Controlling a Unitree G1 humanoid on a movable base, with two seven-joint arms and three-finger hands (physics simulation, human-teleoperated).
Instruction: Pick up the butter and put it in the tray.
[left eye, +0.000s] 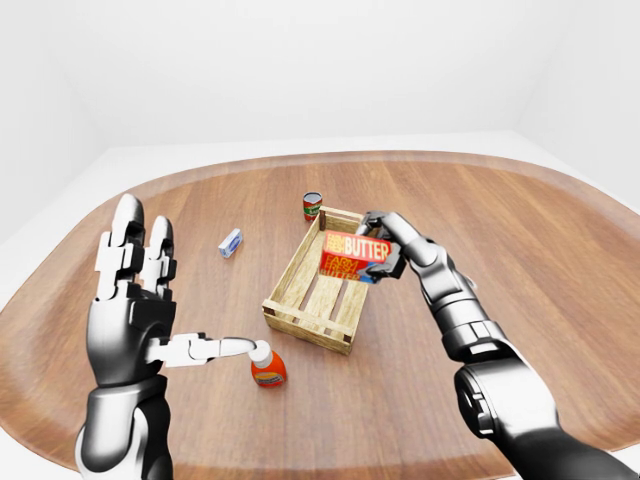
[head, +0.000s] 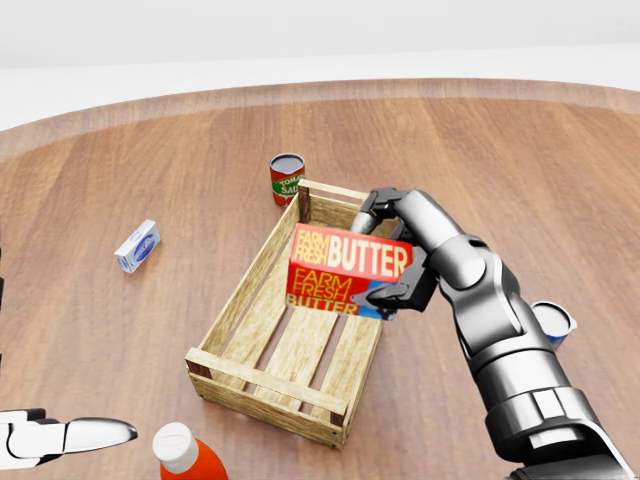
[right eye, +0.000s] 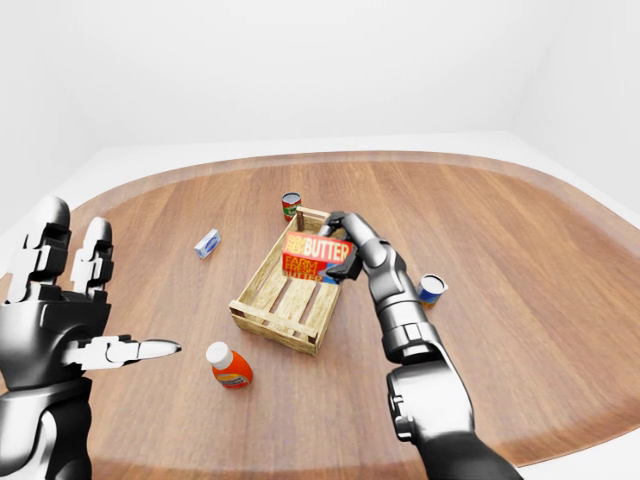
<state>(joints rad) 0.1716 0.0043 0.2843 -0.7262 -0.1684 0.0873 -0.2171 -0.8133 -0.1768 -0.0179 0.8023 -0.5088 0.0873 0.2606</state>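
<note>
A red box lettered FARM FRESH BUTTER (head: 345, 270) hangs tilted over the upper middle of the wooden slatted tray (head: 245, 290) in the head view. My right hand (head: 392, 262) is shut on the box, fingers over its top edge and thumb under its right end. The left hand (left eye: 150, 300) is raised at the left of the left-eye view, open with fingers spread, holding nothing, far from the tray.
A red tomato can (head: 287, 179) stands just above the tray's upper corner. A small blue and white packet (head: 137, 246) lies to the left. An orange bottle with a white cap (head: 185, 455) lies near the bottom edge. A blue can (head: 551, 323) sits right of my forearm.
</note>
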